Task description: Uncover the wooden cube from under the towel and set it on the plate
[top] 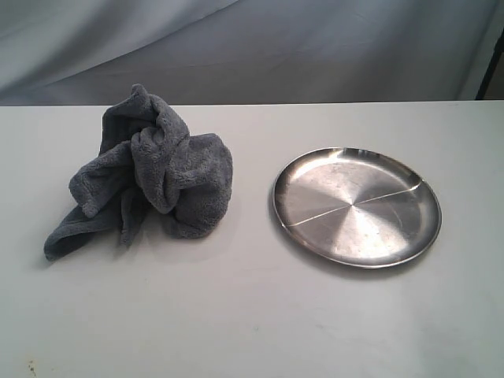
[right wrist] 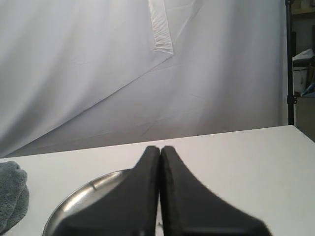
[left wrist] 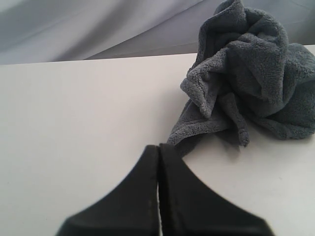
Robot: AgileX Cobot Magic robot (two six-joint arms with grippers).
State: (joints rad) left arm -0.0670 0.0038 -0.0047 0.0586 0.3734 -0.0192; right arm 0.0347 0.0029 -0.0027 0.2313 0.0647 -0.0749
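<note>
My left claw [left wrist: 158, 146] is pressed shut, its two black fingers meeting along a thin seam with nothing between them. It hangs over the bare white table [top: 236, 315], and its tips point towards the trailing edge of the towel [left wrist: 246, 73], but well short of it. My right claw [right wrist: 160, 147] is in the same state, pinched closed and empty, and it sits well above the table, with the plate [right wrist: 83, 196] ahead and below.

Past the left claw the towel is a dark grey, fluffy heap, bunched high with many folds and one flap lying out flat on the table. I see no wooden cube anywhere. No pale wood shows in any view, so I judge it is hidden inside that heap, though I cannot tell under which fold. In the exterior view the plate is well apart from the towel, on the other side of the table, shiny and with nothing on it.

So I judge that none of the task is done yet. The towel has to be pulled off, the cube found and gripped, then carried across and set on the plate.
</note>
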